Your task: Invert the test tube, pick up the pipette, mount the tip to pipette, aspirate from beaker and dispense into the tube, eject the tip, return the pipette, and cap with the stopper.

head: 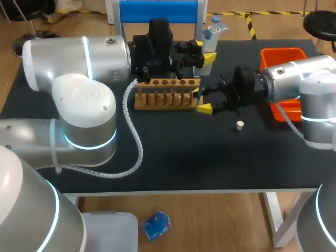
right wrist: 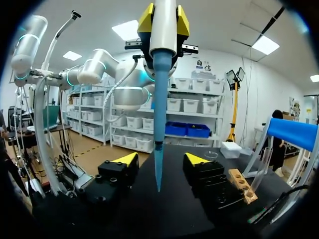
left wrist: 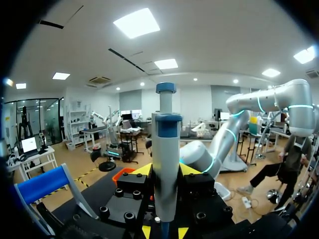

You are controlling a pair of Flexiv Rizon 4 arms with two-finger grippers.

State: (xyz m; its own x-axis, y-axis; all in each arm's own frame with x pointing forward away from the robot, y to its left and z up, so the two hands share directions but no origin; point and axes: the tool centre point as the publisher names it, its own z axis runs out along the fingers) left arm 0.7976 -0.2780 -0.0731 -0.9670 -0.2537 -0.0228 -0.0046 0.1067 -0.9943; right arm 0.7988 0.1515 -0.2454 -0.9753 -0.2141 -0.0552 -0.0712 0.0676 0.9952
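Head view, supplemented by both wrist views. The pipette point(head: 212, 32) is shown upright at the upper centre of the frame, just beyond the right end of the wooden rack point(head: 167, 93). It is clamped in the jaws of the left arm point(head: 79, 58). In the left wrist view its white barrel point(left wrist: 166, 149) is seen gripped from two sides, with the plunger end left free above. In the right wrist view a blue tip point(right wrist: 159, 149) is seen mounted on the pipette. The tip hangs between the yellow fingertips point(right wrist: 124, 160) of the right arm's jaws, which are spread wide and touch nothing. The right arm point(head: 294, 73) enters from the right edge of the head view. The stopper point(head: 240, 125) lies on the dark worktop point(head: 173, 157) right of centre, and an orange bin point(head: 283, 55) stands at the upper right. A clear test tube point(right wrist: 262, 164) appears to stand at the rack's end, though it is poorly resolved.

The pipette is judged light, stiff and smooth, and is best held at mid-barrel. The tip, probably seated by friction only, should be spared side loads. The stopper is small and may roll, so it should be taken across its sides.
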